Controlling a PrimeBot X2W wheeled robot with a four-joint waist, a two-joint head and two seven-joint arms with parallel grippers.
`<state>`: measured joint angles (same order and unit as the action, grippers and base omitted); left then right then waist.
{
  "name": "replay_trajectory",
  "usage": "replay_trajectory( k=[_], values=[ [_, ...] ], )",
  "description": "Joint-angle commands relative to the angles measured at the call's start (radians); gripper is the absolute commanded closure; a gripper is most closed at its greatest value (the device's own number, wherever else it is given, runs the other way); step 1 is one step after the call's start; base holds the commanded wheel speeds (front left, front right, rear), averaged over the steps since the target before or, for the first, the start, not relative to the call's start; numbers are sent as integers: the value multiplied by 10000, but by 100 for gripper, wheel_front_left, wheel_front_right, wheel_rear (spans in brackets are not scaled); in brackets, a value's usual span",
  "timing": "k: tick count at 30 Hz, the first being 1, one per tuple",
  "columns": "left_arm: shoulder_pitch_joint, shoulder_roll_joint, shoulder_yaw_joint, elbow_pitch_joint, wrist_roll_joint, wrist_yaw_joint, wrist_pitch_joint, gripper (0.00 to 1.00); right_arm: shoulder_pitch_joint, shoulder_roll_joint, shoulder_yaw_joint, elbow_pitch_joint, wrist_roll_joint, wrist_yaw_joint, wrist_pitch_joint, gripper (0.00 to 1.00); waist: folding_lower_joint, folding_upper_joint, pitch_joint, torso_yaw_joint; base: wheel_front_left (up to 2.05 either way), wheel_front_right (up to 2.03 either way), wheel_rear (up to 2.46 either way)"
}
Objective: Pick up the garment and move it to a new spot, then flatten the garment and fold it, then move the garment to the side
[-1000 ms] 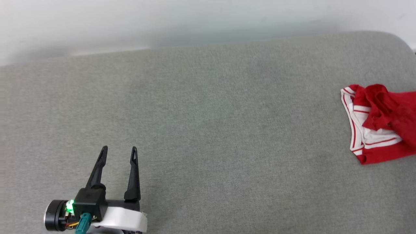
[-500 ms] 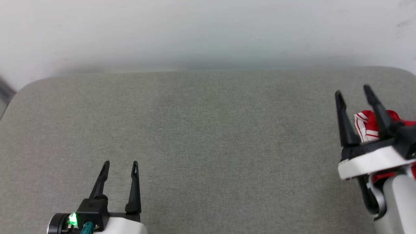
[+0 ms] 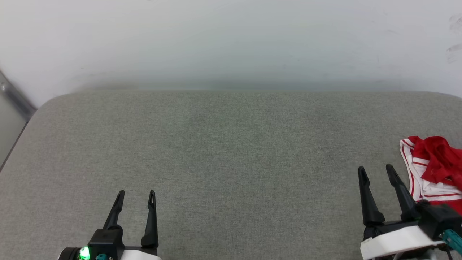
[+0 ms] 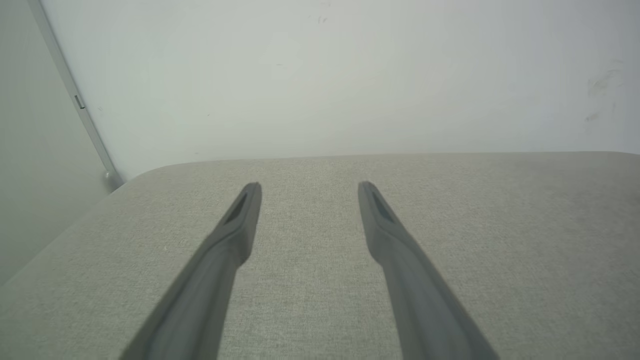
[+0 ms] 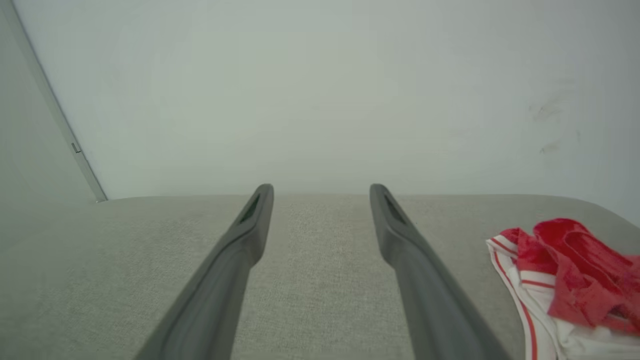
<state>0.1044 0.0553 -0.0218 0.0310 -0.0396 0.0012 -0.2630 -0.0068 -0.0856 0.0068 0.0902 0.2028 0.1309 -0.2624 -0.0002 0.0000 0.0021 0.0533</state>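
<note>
Garment [image 3: 431,169], red with white panels and red-white stripe trim, bunched in a loose heap at the far right of the grey cloth-topped table [image 3: 231,144], near its rounded right-hand corner. Long axis of the heap roughly from the far side toward the robot. White striped edge curving along the side nearest the middle of the table, rumpled red folds piled on top and to the right. Direction of collar or hem impossible to tell in the crumple. Right part cut off by the edge of the head view, nearest part hidden behind the body of the right claw [image 3: 375,168]. Right claw released, two dark fingers spread wide with only bare table between them, just left of the garment and apart from it. Left claw [image 3: 136,194] likewise released and empty, low at the left, well apart from the garment, fingers toward the pale wall [image 3: 231,43]. Lower edge of the garment also cut off in the right wrist view.
</note>
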Motion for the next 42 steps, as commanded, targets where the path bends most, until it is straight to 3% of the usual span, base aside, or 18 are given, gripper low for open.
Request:
replay_trajectory(
  k=[1,20,21,25,42],
  values=[
    [123,-16,-5,32,-19,46,-22,0,260,113,-101,-95,-30,-4,-27,0,2,0,-31,17,0,0,0],
    [333,-39,16,249,-16,-13,-22,0,1364,378,-553,-350,287,-4,-29,0,2,0,-330,73,0,0,0],
    [296,-27,-8,256,-10,-11,0,100,1299,326,-559,-338,216,0,0,100,2,0,-331,73,0,0,0],
    [331,-38,-4,586,-240,-33,67,100,1311,325,-542,-47,407,0,48,100,3,0,-330,67,0,0,0],
    [-245,-40,307,925,-3708,-323,900,100,767,241,-591,301,3567,0,798,100,2,0,-283,-15,0,0,0]
  ],
)
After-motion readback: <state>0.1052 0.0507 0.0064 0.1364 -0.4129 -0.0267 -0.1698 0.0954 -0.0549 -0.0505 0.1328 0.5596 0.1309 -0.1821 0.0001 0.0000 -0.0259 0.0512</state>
